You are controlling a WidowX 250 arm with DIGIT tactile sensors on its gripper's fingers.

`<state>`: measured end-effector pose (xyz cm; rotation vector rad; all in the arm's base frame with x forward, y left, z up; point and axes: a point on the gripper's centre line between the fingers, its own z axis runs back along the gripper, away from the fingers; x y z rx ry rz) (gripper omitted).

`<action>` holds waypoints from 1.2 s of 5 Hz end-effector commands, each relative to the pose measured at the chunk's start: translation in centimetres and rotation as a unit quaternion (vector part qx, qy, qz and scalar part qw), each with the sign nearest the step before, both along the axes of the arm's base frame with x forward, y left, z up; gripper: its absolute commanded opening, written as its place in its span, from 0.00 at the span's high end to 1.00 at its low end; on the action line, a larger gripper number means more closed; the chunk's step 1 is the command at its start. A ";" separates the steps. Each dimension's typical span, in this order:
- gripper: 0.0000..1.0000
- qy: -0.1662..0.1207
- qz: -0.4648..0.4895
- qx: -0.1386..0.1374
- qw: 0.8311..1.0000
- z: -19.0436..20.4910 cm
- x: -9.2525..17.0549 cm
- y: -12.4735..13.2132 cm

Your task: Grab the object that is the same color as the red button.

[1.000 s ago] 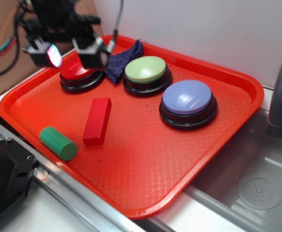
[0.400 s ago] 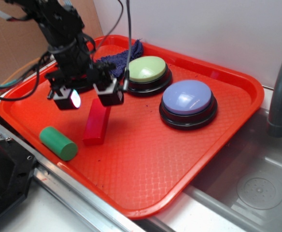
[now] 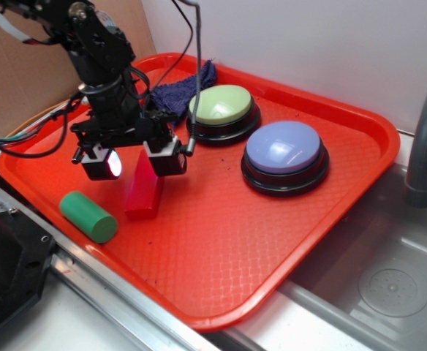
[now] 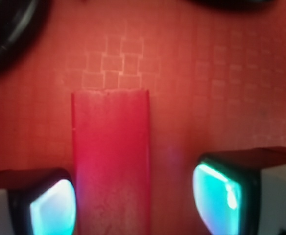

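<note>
gripper (image 3: 134, 162) spread astride red block (image 4: 111, 161); no writing legible

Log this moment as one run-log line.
phase: pre-grasp | gripper: open, straddling red block | block: flat on tray, ungrasped | green cylinder: beside block

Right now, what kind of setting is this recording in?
Likely a toy kitchen sink counter: a grey faucet stands over a metal sink basin, and a red tray of dome buttons sits beside it, under the robot's end effector.
</note>
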<state>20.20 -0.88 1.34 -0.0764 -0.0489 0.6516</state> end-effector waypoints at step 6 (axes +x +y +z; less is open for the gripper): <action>1.00 -0.054 -0.145 0.041 0.987 12.6 1.8 0.6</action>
